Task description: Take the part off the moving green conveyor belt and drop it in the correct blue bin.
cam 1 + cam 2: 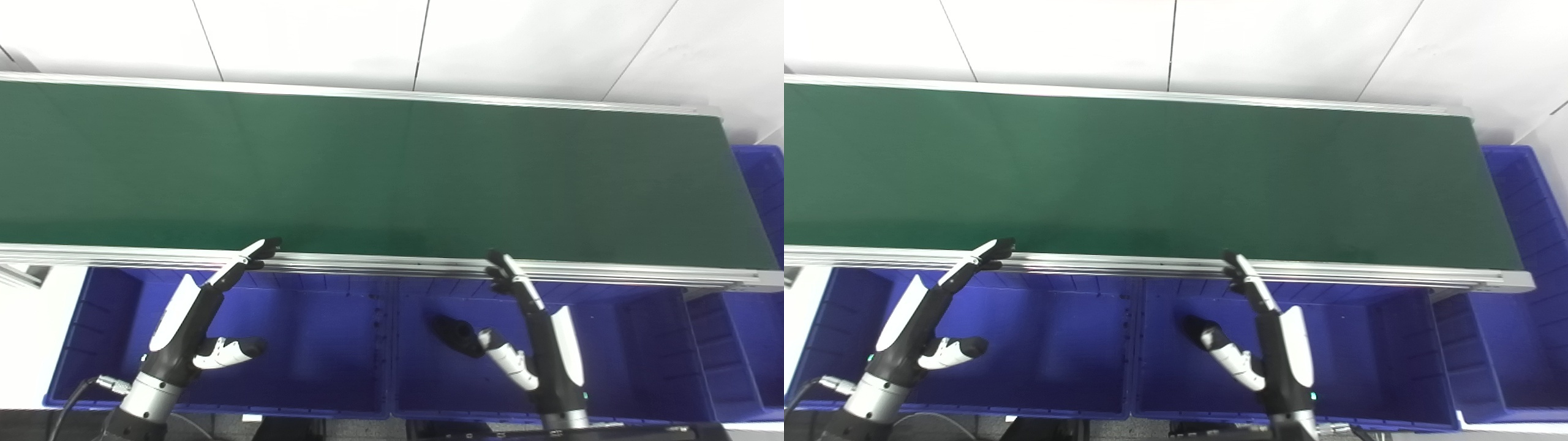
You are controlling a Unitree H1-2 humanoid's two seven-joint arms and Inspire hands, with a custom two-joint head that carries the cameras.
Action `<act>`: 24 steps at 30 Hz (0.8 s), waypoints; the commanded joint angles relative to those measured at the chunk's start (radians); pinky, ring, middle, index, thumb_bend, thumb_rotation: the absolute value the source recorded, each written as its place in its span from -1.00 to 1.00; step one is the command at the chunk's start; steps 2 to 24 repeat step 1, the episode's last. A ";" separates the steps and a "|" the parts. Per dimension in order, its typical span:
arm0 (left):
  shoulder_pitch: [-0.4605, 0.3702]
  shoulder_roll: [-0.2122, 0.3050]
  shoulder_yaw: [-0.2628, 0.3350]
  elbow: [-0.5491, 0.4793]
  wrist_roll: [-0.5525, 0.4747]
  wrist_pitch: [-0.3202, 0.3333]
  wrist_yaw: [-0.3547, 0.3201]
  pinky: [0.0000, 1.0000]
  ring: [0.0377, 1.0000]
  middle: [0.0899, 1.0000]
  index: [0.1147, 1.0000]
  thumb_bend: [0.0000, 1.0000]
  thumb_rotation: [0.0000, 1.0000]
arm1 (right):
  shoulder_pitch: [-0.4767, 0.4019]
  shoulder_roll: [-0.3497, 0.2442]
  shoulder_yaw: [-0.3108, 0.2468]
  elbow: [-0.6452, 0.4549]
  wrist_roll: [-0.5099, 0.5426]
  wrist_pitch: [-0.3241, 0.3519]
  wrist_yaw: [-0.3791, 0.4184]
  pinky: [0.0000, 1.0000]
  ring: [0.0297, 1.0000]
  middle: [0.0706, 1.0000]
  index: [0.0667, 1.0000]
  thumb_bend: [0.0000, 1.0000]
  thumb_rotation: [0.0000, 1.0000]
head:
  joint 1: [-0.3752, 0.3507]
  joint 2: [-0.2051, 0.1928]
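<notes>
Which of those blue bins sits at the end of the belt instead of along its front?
The blue bin at far right, past the green belt's end. The others line the belt's front edge, under both open hands, left and right.

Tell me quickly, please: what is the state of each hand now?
Left hand: open, holding nothing.
Right hand: open, holding nothing.

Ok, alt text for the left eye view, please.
An empty long green conveyor belt runs across the frame, no part on it. Below, the open left hand and open right hand hover over deep blue plastic bins.
</notes>
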 commanded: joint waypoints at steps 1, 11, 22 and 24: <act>0.012 -0.007 0.023 -0.030 0.015 -0.029 -0.009 0.60 0.70 0.73 0.76 0.61 0.94 | 0.033 0.003 0.002 -0.070 -0.039 -0.019 0.026 0.58 0.72 0.80 0.83 0.57 0.88 | 0.006 -0.002; 0.012 -0.007 0.023 -0.030 0.015 -0.029 -0.009 0.60 0.70 0.73 0.76 0.61 0.94 | 0.033 0.003 0.002 -0.070 -0.039 -0.019 0.026 0.58 0.72 0.80 0.83 0.57 0.88 | 0.006 -0.002; 0.012 -0.007 0.023 -0.030 0.015 -0.029 -0.009 0.60 0.70 0.73 0.76 0.61 0.94 | 0.033 0.003 0.002 -0.070 -0.039 -0.019 0.026 0.58 0.72 0.80 0.83 0.57 0.88 | 0.006 -0.002; 0.012 -0.007 0.023 -0.030 0.015 -0.029 -0.009 0.60 0.70 0.73 0.76 0.61 0.94 | 0.033 0.003 0.002 -0.070 -0.039 -0.019 0.026 0.58 0.72 0.80 0.83 0.57 0.88 | 0.006 -0.002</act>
